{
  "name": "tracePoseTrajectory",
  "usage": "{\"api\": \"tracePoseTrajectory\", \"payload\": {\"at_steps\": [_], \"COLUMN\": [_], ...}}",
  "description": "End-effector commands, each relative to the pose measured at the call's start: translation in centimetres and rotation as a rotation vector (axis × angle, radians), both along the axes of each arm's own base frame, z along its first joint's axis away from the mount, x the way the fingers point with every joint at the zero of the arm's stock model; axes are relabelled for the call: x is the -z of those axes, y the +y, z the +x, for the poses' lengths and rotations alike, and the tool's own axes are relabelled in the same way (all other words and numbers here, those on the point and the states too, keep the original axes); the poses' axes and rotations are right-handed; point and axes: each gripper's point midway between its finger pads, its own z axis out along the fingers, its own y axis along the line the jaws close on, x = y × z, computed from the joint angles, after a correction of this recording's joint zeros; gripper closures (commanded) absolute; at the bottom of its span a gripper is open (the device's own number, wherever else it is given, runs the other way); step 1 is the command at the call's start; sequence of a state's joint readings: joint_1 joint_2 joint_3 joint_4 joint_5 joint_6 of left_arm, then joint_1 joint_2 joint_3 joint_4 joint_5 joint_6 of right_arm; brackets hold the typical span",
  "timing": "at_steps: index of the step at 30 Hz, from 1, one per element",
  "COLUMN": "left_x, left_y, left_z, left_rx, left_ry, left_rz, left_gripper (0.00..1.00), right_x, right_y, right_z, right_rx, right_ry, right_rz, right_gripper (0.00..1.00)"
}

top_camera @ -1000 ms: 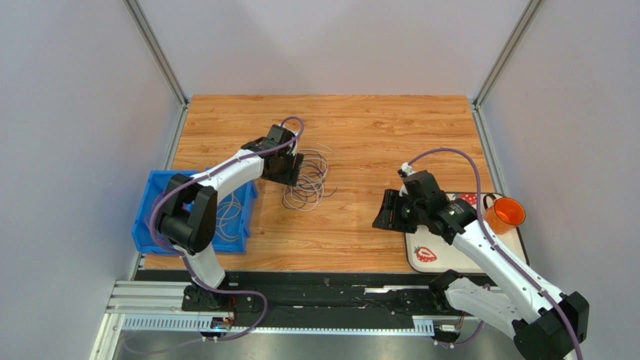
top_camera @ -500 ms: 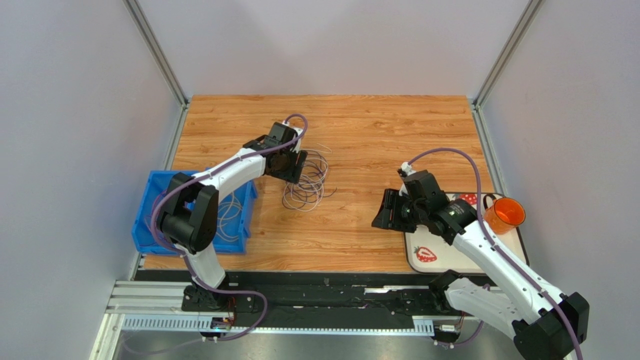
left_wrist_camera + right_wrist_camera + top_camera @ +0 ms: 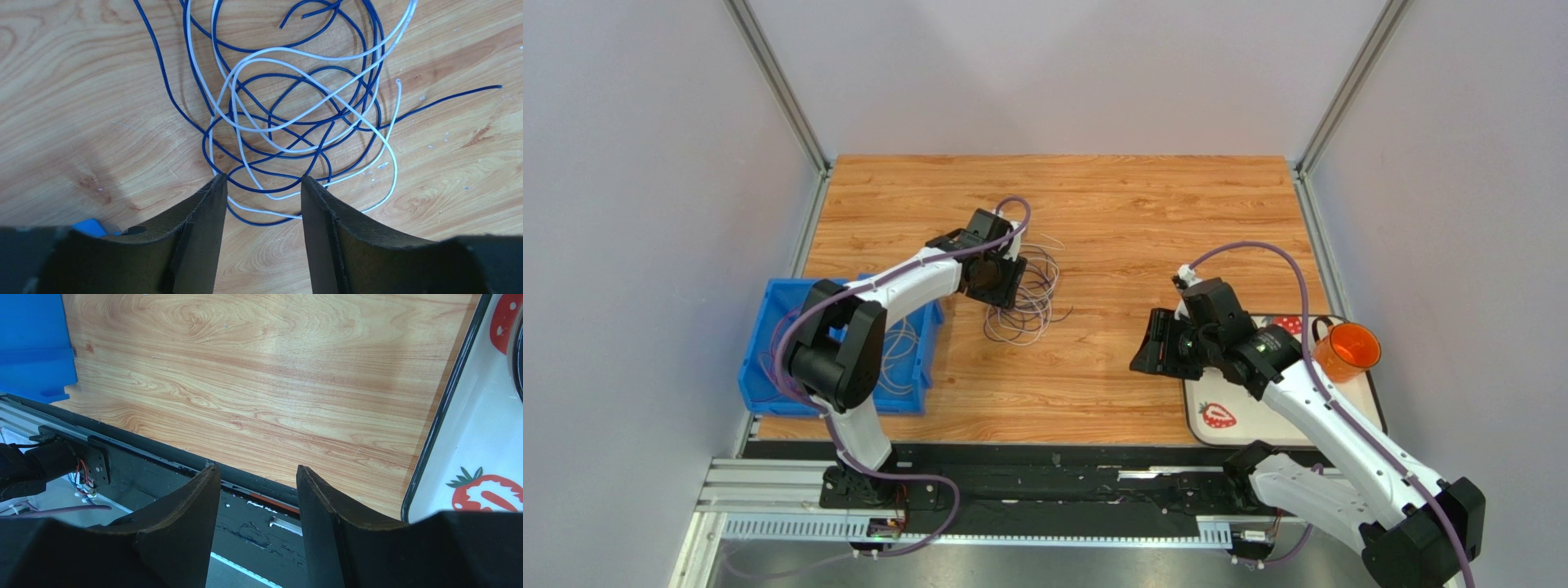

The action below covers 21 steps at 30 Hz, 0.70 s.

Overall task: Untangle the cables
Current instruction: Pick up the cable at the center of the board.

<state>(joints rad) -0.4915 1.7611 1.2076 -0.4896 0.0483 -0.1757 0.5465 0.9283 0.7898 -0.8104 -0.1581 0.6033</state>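
Observation:
The cables lie as a loose tangle of dark blue and white loops on the wooden table, left of centre. My left gripper hangs over the tangle's left edge. In the left wrist view its jaws stand open, and one white and one blue strand cross the gap between the tips, ungripped. More pale cables lie in the blue bin. My right gripper hovers open near the front right, away from the cables, with nothing between its fingers.
A blue bin stands at the table's left front edge. A white tray with strawberry prints and an orange cup sits at the right. The right wrist view shows the table's front edge and the tray's rim.
My left gripper has shifted a little to the right over the tangle and its jaws have narrowed. The right arm has not moved.

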Motion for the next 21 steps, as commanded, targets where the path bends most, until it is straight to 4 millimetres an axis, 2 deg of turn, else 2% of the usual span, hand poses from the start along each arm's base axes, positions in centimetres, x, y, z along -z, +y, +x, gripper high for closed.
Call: {"api": "tracePoseTrajectory", "payload": {"at_steps": [1, 7, 8, 12, 13, 14, 17, 18, 19, 21], "left_x": [-0.2, 0.3, 0.5, 0.5, 0.6, 0.6, -0.1, -0.1, -0.6, -1.9], "left_y": [-0.7, -0.5, -0.4, -0.2, -0.1, -0.1, 1.1, 2.1, 2.3, 2.6], "left_z": [0.7, 0.8, 0.8, 1.0, 0.9, 0.9, 1.2, 1.2, 1.2, 0.7], "left_rx": [-0.002, -0.027, -0.03, -0.046, -0.05, -0.062, -0.142, -0.185, -0.234, -0.277], "left_ry": [0.004, 0.019, 0.023, 0.022, 0.025, 0.023, -0.006, -0.023, -0.034, -0.068], "left_rz": [-0.006, 0.01, 0.015, 0.026, 0.033, 0.03, 0.063, 0.094, 0.081, 0.05], "left_gripper": [0.46, 0.65, 0.72, 0.88, 0.96, 1.0, 0.99, 0.89, 0.67, 0.51], "right_x": [-1.2, -1.3, -1.3, -1.3, -1.3, -1.2, -1.1, -1.1, -1.1, -1.1], "right_y": [0.4, 0.3, 0.3, 0.3, 0.3, 0.3, 0.3, 0.3, 0.3, 0.4], "right_z": [0.6, 0.5, 0.5, 0.4, 0.4, 0.4, 0.4, 0.4, 0.4, 0.4], "right_rx": [0.001, 0.002, 0.002, 0.005, 0.004, 0.004, 0.005, 0.005, 0.005, 0.006], "right_ry": [-0.049, -0.05, -0.052, -0.049, -0.05, -0.049, -0.046, -0.047, -0.046, -0.045], "right_rz": [0.032, 0.033, 0.033, 0.034, 0.036, 0.035, 0.036, 0.037, 0.036, 0.036], "right_gripper": [0.47, 0.47, 0.47, 0.48, 0.47, 0.47, 0.47, 0.47, 0.47, 0.47]}}
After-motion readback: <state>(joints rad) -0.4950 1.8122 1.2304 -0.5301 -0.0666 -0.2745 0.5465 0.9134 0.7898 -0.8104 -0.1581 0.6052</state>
